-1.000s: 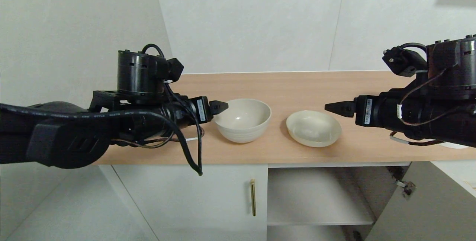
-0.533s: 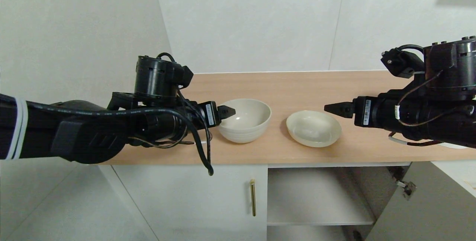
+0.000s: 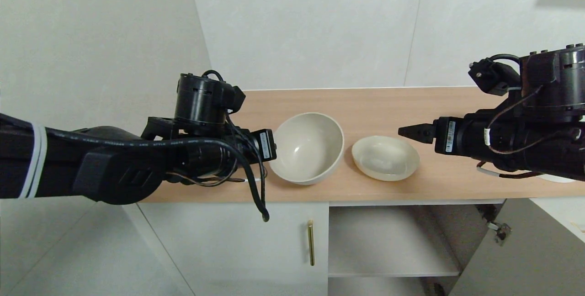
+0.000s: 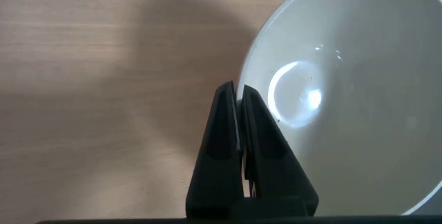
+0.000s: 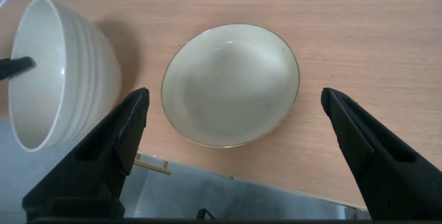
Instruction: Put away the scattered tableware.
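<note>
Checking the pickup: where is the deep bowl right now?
In the head view the bowl is left of centre over the counter, tilted, its rim pinched by the left gripper, with the shallow dish to its right.

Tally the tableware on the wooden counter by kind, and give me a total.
Deep bowl: 1
Shallow dish: 1
Total: 2
A white edge on the robot's right is too hidden to count.
</note>
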You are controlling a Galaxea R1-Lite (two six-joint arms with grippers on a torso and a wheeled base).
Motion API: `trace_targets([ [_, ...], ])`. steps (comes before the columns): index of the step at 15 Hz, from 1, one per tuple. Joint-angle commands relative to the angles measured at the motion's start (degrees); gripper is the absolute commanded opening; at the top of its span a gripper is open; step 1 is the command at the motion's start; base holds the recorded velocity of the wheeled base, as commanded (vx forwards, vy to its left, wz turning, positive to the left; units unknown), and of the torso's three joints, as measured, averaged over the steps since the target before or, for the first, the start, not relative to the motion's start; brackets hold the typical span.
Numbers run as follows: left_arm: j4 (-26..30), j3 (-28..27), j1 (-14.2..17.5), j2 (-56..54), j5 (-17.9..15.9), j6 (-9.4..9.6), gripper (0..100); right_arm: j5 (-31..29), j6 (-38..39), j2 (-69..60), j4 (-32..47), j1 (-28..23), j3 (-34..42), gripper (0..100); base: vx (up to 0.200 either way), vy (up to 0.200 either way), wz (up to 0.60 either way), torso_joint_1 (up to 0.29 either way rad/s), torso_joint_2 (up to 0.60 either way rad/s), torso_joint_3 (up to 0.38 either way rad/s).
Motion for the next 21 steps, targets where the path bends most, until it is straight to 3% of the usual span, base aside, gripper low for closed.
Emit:
trace_targets([
  [1,-0.1,0.1,0.0,-0.9,0.1,-0.04,0,-0.1,0.1,0.5,0.3,0.0,-0.6,100,0.000,0.000,0.00,0.000,0.00,0.000],
  [5,-0.1,0.2,0.0,-1.4,0.1,-0.04,0,-5.1,2.8,6.0,7.4,-0.8,-5.7,100,0.000,0.000,0.00,0.000,0.00,0.000],
  [9,-0.1,0.2,-0.2,-1.5,0.1,-0.04,0,-11.1,3.5,12.7,7.7,-1.0,-7.4,100,0.000,0.000,0.00,0.000,0.00,0.000],
  [16,-0.1,0.9,-0.6,-3.0,0.0,0.05,0,-11.8,3.6,15.5,7.7,-1.9,-8.0,100,0.000,0.000,0.00,0.000,0.00,0.000],
  [17,-0.1,0.9,-0.7,-3.2,0.0,0.05,0,-11.8,3.6,15.6,7.7,-1.9,-8.0,0,0.000,0.000,0.00,0.000,0.00,0.000],
  [21,0.0,1.2,-0.7,-3.5,0.0,0.05,0,-11.1,3.7,16.5,7.7,-1.9,-8.3,0,0.000,0.000,0.00,0.000,0.00,0.000],
])
